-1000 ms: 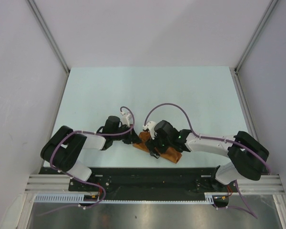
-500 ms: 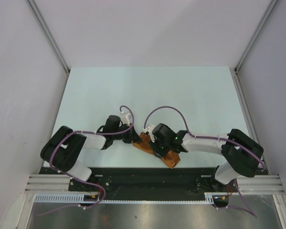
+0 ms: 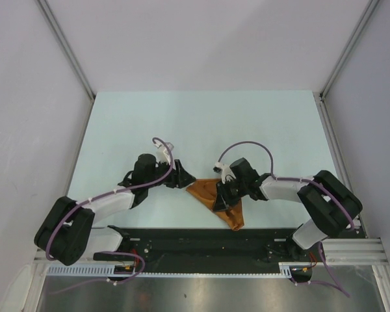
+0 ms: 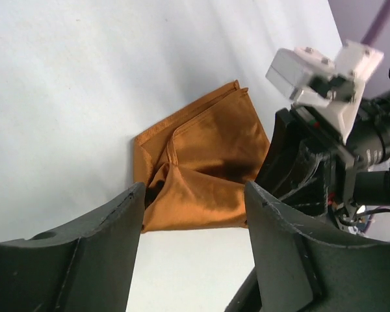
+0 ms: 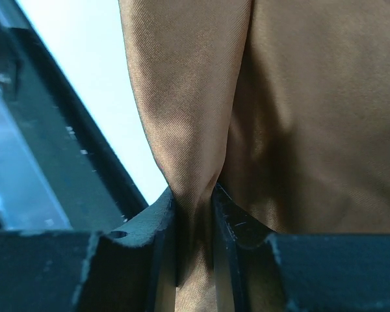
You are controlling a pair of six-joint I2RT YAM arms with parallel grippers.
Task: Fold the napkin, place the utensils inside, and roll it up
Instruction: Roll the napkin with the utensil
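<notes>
Our right gripper (image 5: 194, 203) is clamped on a raised fold of the napkin (image 5: 299, 97), its fingers nearly together with cloth pinched between them. Our left gripper (image 4: 195, 190) has its fingers spread and holds nothing, just beside the napkin's left corner. The napkin lies crumpled in a rough triangle on the table (image 3: 201, 123), near the front edge, between both arms.

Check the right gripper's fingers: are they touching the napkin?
Touching. The right wrist view shows the right gripper with both fingers pinched on a fold of the napkin, no gap.
</notes>
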